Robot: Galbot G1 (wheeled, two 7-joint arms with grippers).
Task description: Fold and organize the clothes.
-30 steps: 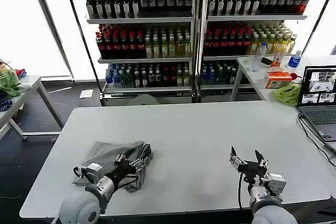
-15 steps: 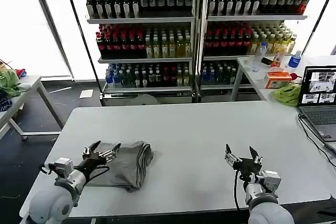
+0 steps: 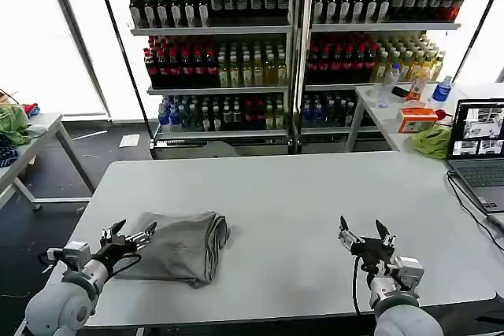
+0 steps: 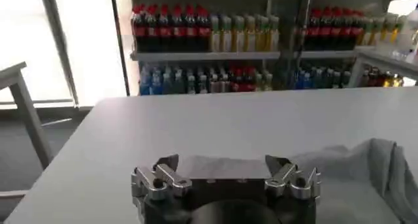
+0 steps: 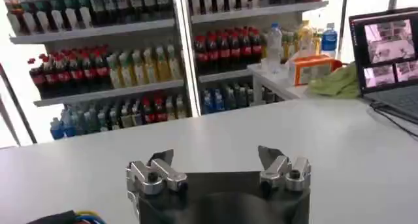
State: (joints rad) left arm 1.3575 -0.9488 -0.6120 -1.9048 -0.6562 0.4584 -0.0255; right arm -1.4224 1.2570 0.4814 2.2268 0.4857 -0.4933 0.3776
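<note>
One folded light grey cotton T-shirt (image 3: pixel 179 245) lies on your pale grey table (image 3: pixel 299 194), toward the robot's left side and close to the near edge. You can see it doubled over into a rough rectangle, with a thicker rolled fold along the side nearer the table's middle. In the left wrist view the same garment (image 4: pixel 356 170) spreads out just ahead of the fingers, its bunched fold to one side.

Your left hand (image 3: pixel 127 237) sits just beside the shirt's outer edge, low over the table, its fingers spread apart and clamped on nothing; whether a fingertip touches the cloth you cannot tell. Your right hand (image 3: pixel 365 234) hovers over bare table, well apart from the shirt, its fingers also apart and holding nothing.

Past the far edge you have shelves of bottled drinks (image 3: pixel 291 45). On the robot's right an open laptop (image 3: pixel 478 151) rests at the table's edge, with a bright green cloth (image 3: pixel 431 141) on a side table behind it
</note>
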